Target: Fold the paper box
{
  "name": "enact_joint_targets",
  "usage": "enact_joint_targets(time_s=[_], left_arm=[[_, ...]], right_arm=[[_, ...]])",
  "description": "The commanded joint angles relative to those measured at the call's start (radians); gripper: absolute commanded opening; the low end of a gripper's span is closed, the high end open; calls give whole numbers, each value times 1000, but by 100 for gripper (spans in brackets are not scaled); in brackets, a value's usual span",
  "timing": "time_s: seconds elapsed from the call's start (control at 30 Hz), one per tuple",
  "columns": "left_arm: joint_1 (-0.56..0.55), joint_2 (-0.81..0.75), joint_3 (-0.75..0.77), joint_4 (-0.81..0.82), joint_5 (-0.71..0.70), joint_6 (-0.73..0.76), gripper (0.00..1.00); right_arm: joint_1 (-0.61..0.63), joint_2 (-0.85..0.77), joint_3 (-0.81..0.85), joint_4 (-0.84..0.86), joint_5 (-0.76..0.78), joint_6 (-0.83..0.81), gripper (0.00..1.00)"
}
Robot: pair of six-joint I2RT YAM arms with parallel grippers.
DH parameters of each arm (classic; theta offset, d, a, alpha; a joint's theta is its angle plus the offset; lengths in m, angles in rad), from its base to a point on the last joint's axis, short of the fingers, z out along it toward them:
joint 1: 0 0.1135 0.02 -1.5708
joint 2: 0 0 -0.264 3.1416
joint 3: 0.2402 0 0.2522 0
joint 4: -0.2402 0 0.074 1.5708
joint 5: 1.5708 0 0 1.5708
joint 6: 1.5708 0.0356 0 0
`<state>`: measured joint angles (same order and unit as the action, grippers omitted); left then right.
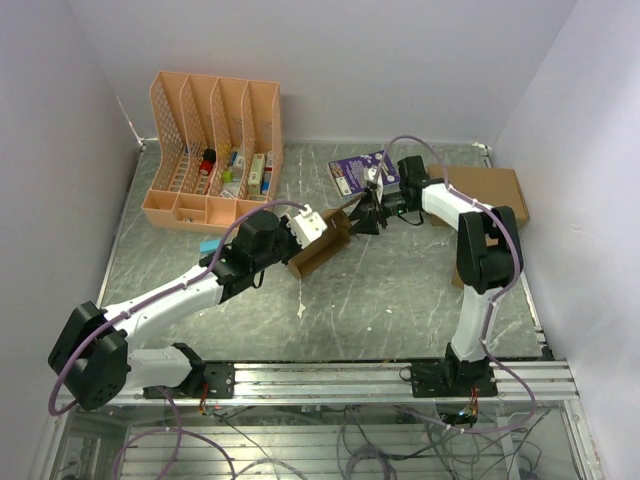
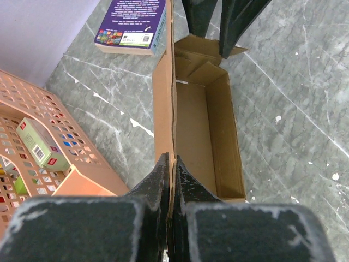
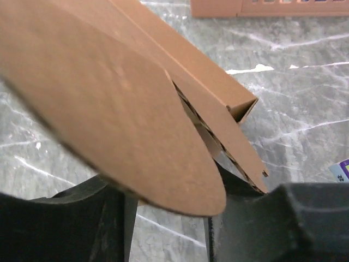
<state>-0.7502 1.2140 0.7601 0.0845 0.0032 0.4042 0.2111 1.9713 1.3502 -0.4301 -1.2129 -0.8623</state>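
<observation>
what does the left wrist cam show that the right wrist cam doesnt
Only the left wrist: the open inside of the paper box, and the left hand shut on its tall side panel. Only the right wrist: a rounded flap close up, lying between the spread fingers of the right hand. Both: the paper box, the grey marbled table and the peach organizer.

Nothing legible: print and a QR code on the purple book [image 2: 131, 24] beyond the left claw [image 2: 173, 162] are too small.
</observation>
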Motion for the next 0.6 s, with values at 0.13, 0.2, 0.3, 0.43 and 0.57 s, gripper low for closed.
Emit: enact_joint_targets(time_s=[0.13, 0.2, 0.3, 0.43, 0.57], left_arm=[[-6, -4, 24, 2, -24, 19, 7], [-6, -9, 24, 0, -31, 22, 7], [-7, -9, 22, 1, -37, 24, 7], [-7, -8, 21, 7, -38, 25, 7], [-7, -6, 25, 3, -32, 25, 7]], right_arm=[[3, 85, 84, -442, 67, -466, 35], [4, 67, 78, -485, 75, -524, 37], [0, 15, 46, -512, 81, -578, 53], [-2, -22, -7, -447, 89, -549, 58], [-3, -28, -28, -307, 109, -471, 47]])
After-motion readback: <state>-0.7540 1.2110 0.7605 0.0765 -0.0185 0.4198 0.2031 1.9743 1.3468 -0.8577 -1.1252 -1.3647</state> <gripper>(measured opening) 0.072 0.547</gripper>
